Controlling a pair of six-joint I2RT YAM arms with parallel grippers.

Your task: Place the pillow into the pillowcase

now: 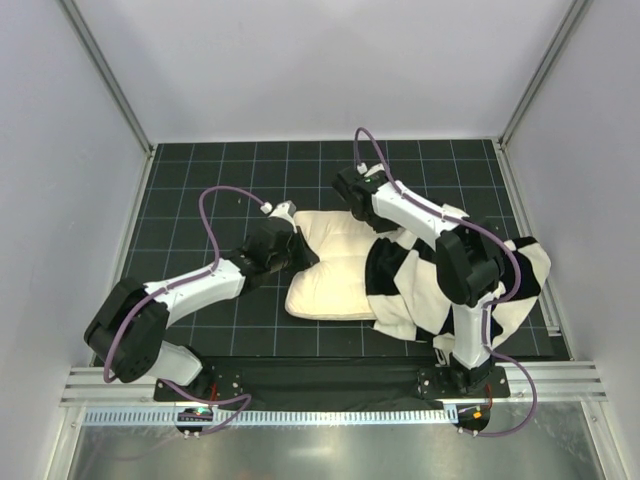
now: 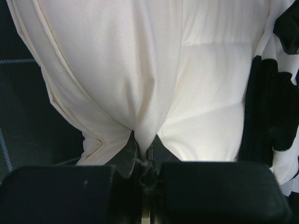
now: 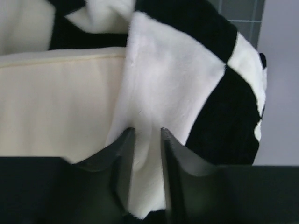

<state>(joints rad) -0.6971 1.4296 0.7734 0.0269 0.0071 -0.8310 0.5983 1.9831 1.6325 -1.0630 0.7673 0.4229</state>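
Pretty bare setup here: a black mat (image 1: 200, 170) with a thin pale grid covers the tabletop, boxed in by plain light grey walls, one at the back (image 1: 330, 60) and one down each side. Slim metal posts (image 1: 108, 75) run up the two back corners. Along the near edge there's a silver rail (image 1: 330, 385), a white slotted strip (image 1: 320, 417) and a shiny metal sheet (image 1: 330, 455), all under soft, even light with no hard shadows.

One pillow (image 1: 325, 285) and one pillowcase (image 1: 410, 300) lie on one table (image 1: 200, 170). Two grippers show: the left gripper (image 2: 145, 154) and the right gripper (image 3: 147, 137)
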